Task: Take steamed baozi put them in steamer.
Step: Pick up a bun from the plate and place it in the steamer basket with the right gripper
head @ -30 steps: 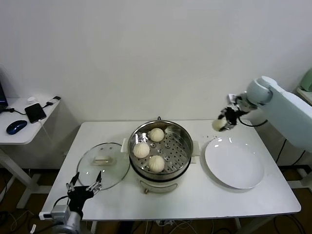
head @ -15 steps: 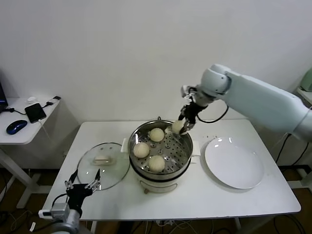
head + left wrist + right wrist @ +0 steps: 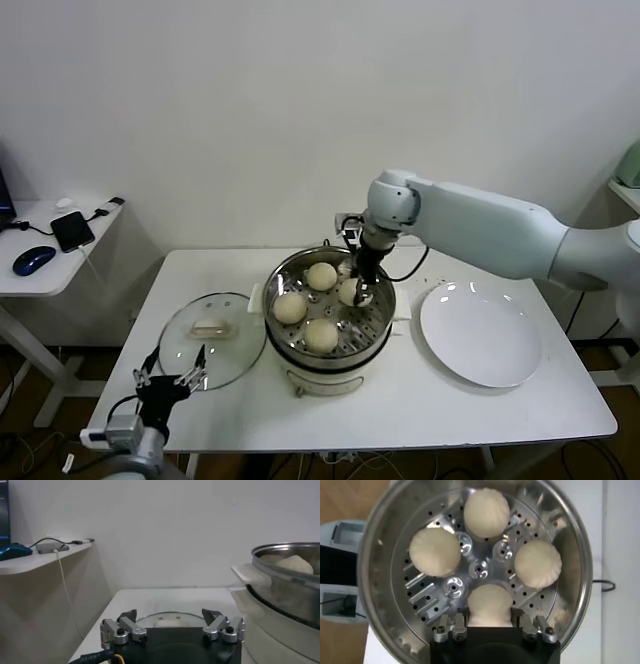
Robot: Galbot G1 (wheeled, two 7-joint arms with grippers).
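Observation:
The steel steamer (image 3: 322, 364) stands mid-table with its perforated tray (image 3: 481, 571) showing. Three cream-white baozi lie on the tray (image 3: 321, 276) (image 3: 290, 307) (image 3: 321, 335). My right gripper (image 3: 356, 288) reaches down into the pot and is shut on a fourth baozi (image 3: 490, 605), its fingers (image 3: 461, 614) pressed against both sides of it, low at the tray's right part. The other three also show in the right wrist view (image 3: 486, 512) (image 3: 435, 551) (image 3: 538, 563). My left gripper (image 3: 172, 382) is parked at the table's front left edge, open and empty (image 3: 169, 615).
A glass lid with a cream handle (image 3: 212, 338) lies left of the steamer, just ahead of the left gripper. A bare white plate (image 3: 480, 335) lies to the steamer's right. A side table (image 3: 40, 275) with a phone and mouse stands at far left.
My right arm has swung left with the baozi, from above the plate to over the steamer, and lowered it down to the tray. The left arm has stayed parked.

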